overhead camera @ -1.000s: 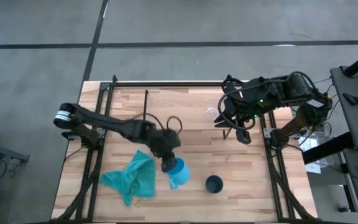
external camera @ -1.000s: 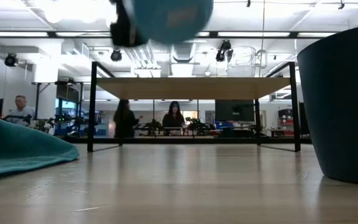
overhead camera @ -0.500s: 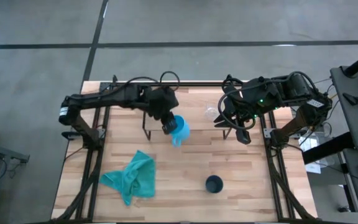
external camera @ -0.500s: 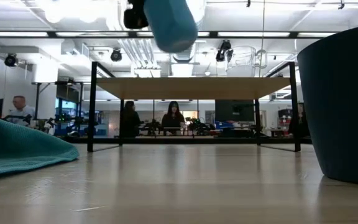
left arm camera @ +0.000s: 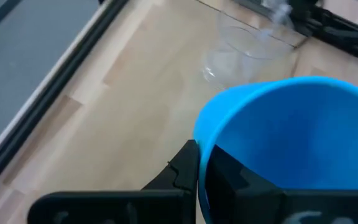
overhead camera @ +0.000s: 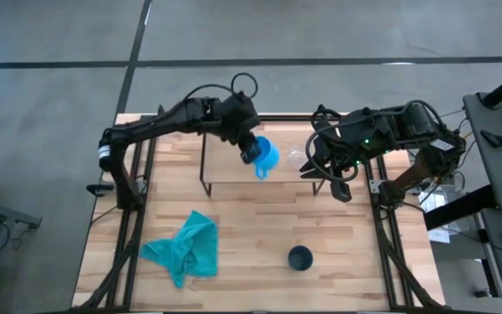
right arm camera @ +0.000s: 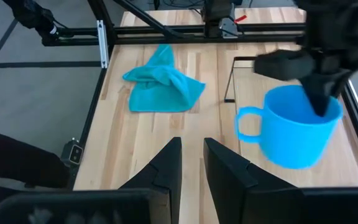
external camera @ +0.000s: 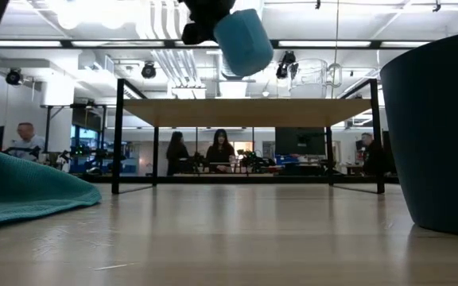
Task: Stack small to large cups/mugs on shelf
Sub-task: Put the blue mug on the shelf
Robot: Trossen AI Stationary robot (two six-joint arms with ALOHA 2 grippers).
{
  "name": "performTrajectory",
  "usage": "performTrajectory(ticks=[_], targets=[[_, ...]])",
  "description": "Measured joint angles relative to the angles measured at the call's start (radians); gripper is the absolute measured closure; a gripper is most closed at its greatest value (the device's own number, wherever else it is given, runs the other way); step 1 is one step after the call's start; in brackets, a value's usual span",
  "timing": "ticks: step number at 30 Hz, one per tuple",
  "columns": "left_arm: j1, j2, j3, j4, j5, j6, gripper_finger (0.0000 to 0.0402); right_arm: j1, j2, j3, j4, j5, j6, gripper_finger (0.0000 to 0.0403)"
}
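Observation:
The bright blue handled mug [overhead camera: 264, 155] hangs in the air over the shelf [external camera: 245, 112], a light wood plank on thin black legs. My left gripper [overhead camera: 251, 152] is shut on it. The tiny clear glass cup [overhead camera: 296, 158] stands on the plank beside the mug, and shows on the shelf top in the low view [external camera: 310, 79]. The dark teal-black cup [overhead camera: 300, 258] stands on the table near its near edge. My right gripper [overhead camera: 339, 189] waits slightly open at the shelf's right end, touching nothing. My left gripper [left arm camera: 199, 163] grips the blue mug by its rim [left arm camera: 199, 134], one finger inside the mug and one outside, pinching the wall. The fingers slant down from the table's left and far side. The mug is lifted clear and hangs tilted below them [external camera: 243, 40], handle toward the near edge.
A crumpled teal cloth [overhead camera: 186, 249] lies on the table's near left part. The table's black frame rails [overhead camera: 138, 201] run along both sides. The right arm's body and cables [overhead camera: 382, 135] crowd the far right corner. People sit in the room beyond the table [external camera: 221, 151].
My left gripper has carried the blue mug from above the table's near middle, by the cloth, toward the far edge and slightly right, until it is over the shelf next to the clear glass. The mug stayed in the air and gripped throughout.

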Motion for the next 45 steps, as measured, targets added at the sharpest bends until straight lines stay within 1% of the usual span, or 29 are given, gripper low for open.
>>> performTrajectory(ticks=[3,8,14,17,21,35,40,45], targets=[[0.026,0.044,0.068,-0.079,-0.001,0.001,0.0401,0.0,0.0,0.0,0.0,0.0,0.0,0.0339],[0.041,0.137,0.17,-0.249,-0.007,0.06,0.0401,0.0,0.0,0.0,0.0,0.0,0.0,0.0339],[0.045,0.205,0.263,-0.265,-0.005,0.08,0.0401,0.0,0.0,0.0,0.0,0.0,-0.003,0.0339],[0.046,0.231,0.294,-0.294,0.012,0.081,0.0401,0.0,0.0,0.0,0.0,0.0,-0.003,0.0339],[0.046,0.236,0.297,-0.317,0.015,0.079,0.0402,0.0,0.0,0.0,0.0,0.0,-0.003,0.0339],[0.047,0.236,0.268,-0.315,0.017,0.081,0.0402,0.0,0.0,0.0,0.0,0.0,-0.003,0.0339],[0.047,0.236,0.255,-0.304,0.019,0.13,0.0401,0.0,0.0,0.0,0.0,0.0,0.0,0.0339],[0.047,0.236,0.255,-0.226,0.022,0.132,0.0376,0.0,0.0,0.0,0.0,0.0,0.0,0.0339]])
